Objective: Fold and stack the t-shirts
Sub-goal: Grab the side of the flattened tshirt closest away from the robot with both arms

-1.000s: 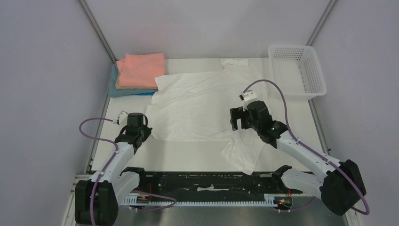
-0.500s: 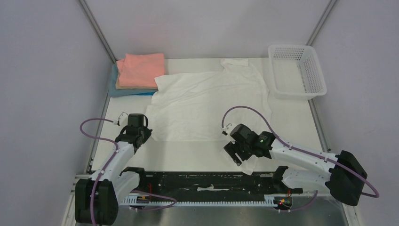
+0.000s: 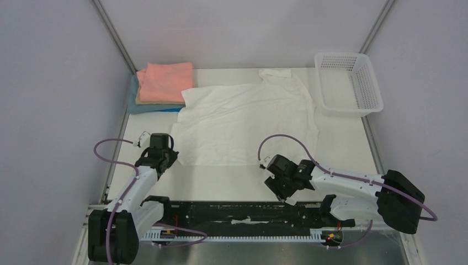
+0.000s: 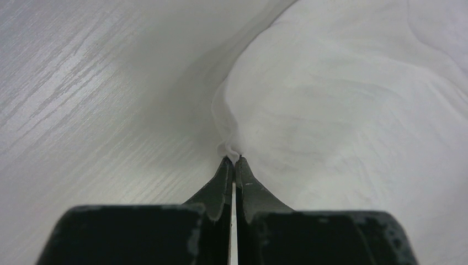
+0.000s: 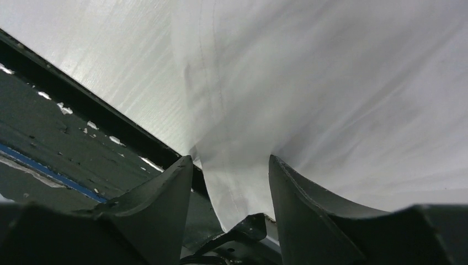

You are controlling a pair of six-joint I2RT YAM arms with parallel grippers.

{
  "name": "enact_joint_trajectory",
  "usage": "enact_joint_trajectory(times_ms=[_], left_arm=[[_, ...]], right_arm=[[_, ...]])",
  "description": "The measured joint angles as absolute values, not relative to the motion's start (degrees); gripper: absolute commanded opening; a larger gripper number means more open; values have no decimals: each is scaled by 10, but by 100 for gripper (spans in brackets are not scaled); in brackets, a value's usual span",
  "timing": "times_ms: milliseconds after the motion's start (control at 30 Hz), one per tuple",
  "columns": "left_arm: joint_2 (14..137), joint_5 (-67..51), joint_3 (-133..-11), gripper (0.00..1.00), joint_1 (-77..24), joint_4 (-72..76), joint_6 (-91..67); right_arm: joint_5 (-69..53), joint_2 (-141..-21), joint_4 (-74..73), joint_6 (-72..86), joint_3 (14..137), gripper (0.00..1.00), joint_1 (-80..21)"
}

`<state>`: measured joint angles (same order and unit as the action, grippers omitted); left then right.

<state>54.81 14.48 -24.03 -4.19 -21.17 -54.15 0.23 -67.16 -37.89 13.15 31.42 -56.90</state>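
While the right gripper (image 5: 229, 160) straddles the white t-shirt (image 3: 243, 118) at its near hem, jaws partly apart, and the left gripper (image 4: 234, 160) pinches a corner shut, that shirt lies unfolded on the desk (image 3: 342, 143). Beyond it, the pink shirt (image 3: 165, 80), tan shirt (image 3: 160, 102) and blue shirt (image 3: 154, 109) sit folded and stacked.

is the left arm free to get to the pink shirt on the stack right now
Probably not yet: the left gripper is shut on a corner of the white shirt, so it would drag that along. Nothing else stands between it and the pink shirt.
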Motion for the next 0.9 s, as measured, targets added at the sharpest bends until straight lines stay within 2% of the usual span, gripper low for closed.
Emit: enact_joint_trajectory(times_ms=[67, 200, 367, 900], left_arm=[[548, 145, -240, 2, -42, -212, -542], [548, 143, -240, 2, -42, -211, -542], [545, 133, -240, 2, -42, -214, -542], [373, 101, -188, 2, -42, -313, -542]], right_arm=[[18, -672, -378, 141, 313, 48, -571], [48, -676, -378, 170, 313, 22, -573], [61, -669, -379, 198, 311, 0, -576], [80, -557, -465, 213, 277, 0, -575]])
